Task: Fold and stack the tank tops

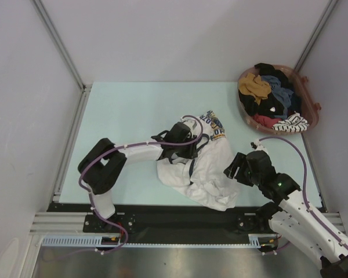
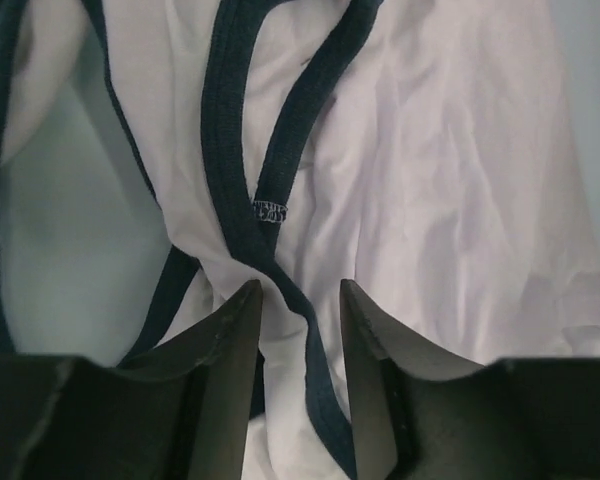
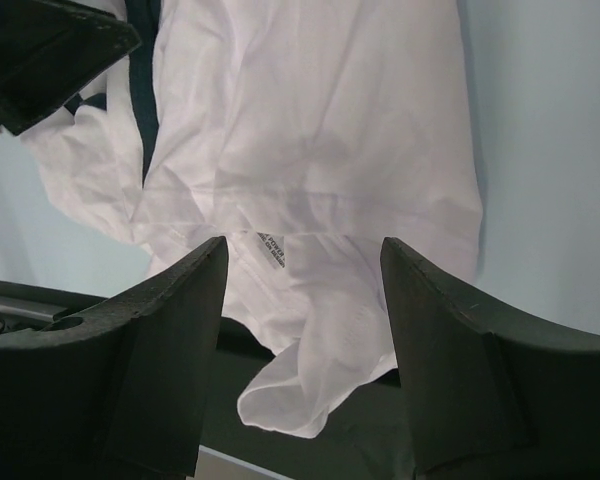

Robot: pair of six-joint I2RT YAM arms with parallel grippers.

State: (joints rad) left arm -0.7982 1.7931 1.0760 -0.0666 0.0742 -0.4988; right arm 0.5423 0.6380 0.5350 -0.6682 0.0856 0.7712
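the white top (image 1: pixel 206 168) lies rumpled at the near middle of the table (image 1: pixel 133 110), with its straps toward the far side and its hem (image 3: pixel 310 390) lapping over the near edge. the step in hand looks like spreading it flat before any fold.

the left pincer (image 2: pixel 300 290) stands part open astride the navy trim (image 2: pixel 230 180), with a gap showing and nothing pinched. the right pincer (image 3: pixel 302 245) hangs part open over the hem end, holding nothing.

to do this well, the left should close on the trim, which looks firmer than the thin cloth around it. it should take one strap's worth, not a bunch. the right should drop onto a hem corner, and the two then draw apart evenly, far and near, so the creases run out. the overhanging hem should come back onto the table first.

the table is pale mint, smooth and matt, so the cloth should slide. a basket (image 1: pixel 306 80) of mixed clothes sits at the far right. a slate-blue cloth (image 1: pixel 281 90) shows in it, and i cannot tell whether it is the second top. plain grey-white panels on metal posts close in the sides and back.
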